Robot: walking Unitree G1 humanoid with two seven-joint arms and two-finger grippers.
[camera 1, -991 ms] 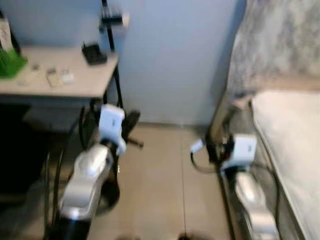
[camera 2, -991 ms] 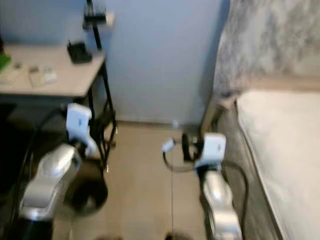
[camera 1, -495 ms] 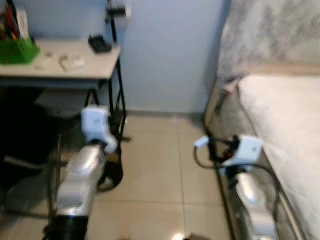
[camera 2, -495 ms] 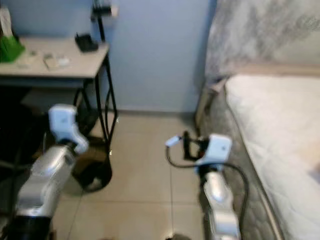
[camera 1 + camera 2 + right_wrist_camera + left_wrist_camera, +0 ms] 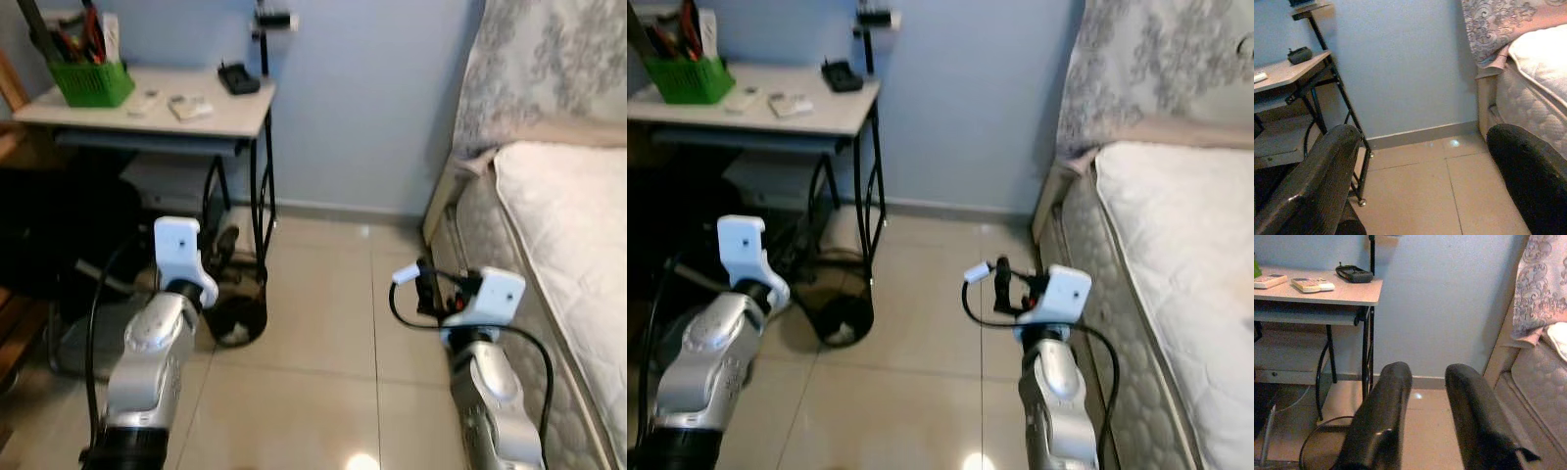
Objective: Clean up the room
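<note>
While the robot is facing the gap between a table and a bed, both arms are hanging forward over the tiled floor with nothing in hand.

Left gripper: two black fingers standing a modest gap apart, holding nothing, pointing toward the wall beside the table.

Right gripper: two black fingers spread wide, holding nothing, pointing toward the wall between the table and the bed.

Items on the table, counted:
- one green basket at the far left corner, holding upright pens or tools; too small to count.
- two flat pale remotes lying side by side near the middle, close together.
- one small dark device at the corner nearest the wall, apart from the remotes.

Items under the table: one dark round bin on the floor by the table leg, with something pale inside; cables are trailing nearby.

Handling, judged: the remotes are looking light, rigid and smooth, so they are probably best pinched across the narrow sides at mid-length. The basket is likely light but top-heavy; its rim is the natural hold. The dark device is appearing stiff and compact.

Bed: one mattress with a pale quilted cover, a patterned cloth hanging at its head.
</note>
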